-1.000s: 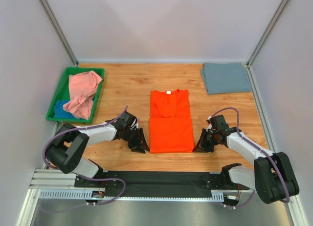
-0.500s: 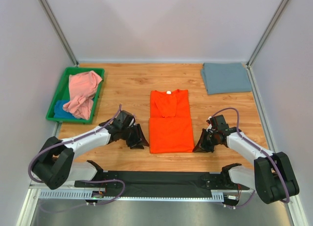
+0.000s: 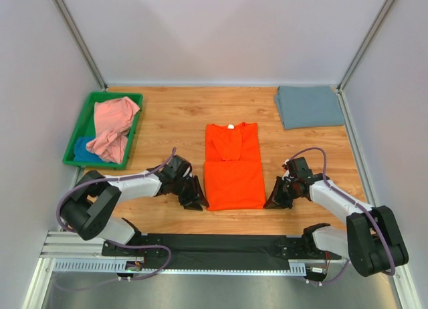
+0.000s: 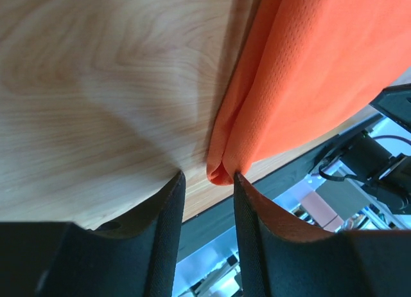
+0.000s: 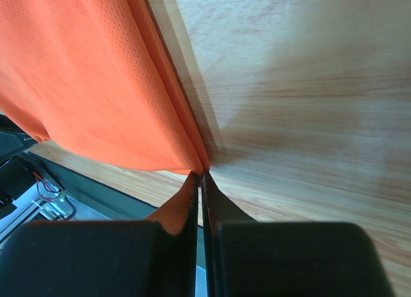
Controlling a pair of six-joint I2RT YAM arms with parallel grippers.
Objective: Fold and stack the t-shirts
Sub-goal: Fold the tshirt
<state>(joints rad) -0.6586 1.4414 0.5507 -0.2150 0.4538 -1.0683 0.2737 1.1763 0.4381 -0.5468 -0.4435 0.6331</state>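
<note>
- Left tool (image 3: 196,200), seen from the top camera, sits low on the worktop (image 3: 174,115) at the lower left corner of the orange t-shirt (image 3: 232,172). The right tool (image 3: 274,200) sits at the shirt's lower right corner.
- That orange t-shirt lies flat in the middle of the frame as a narrow folded panel. Its collar is toward the top, and a crosswise crease runs halfway down.
- One green tray (image 3: 79,130) stands at the left edge of the frame. It holds two shirts: a crumpled salmon pink t-shirt (image 3: 112,127) lying over a blue t-shirt (image 3: 85,149), of which only a patch shows at the tray's lower end.
- One grey-blue t-shirt (image 3: 309,106) lies folded at the upper right of the worktop, well apart from the others.
- The count is four shirts, one tray and two tools.
- In the left wrist view, the left tool (image 4: 207,178) stands with a moderate gap. Its dark fingers (image 4: 168,213) rise from the bottom of the frame. The rounded, doubled corner of the orange cloth sits between the tips, just beside the right-hand one and not clamped. The cloth fills the upper right and bare wood the left.
- In the right wrist view, the right tool (image 5: 201,176) is drawn in to a thin slit. Its fingers (image 5: 183,210) pinch the very corner of the orange cloth at lower centre. The cloth spreads to the upper left, with wood on the right.
</note>
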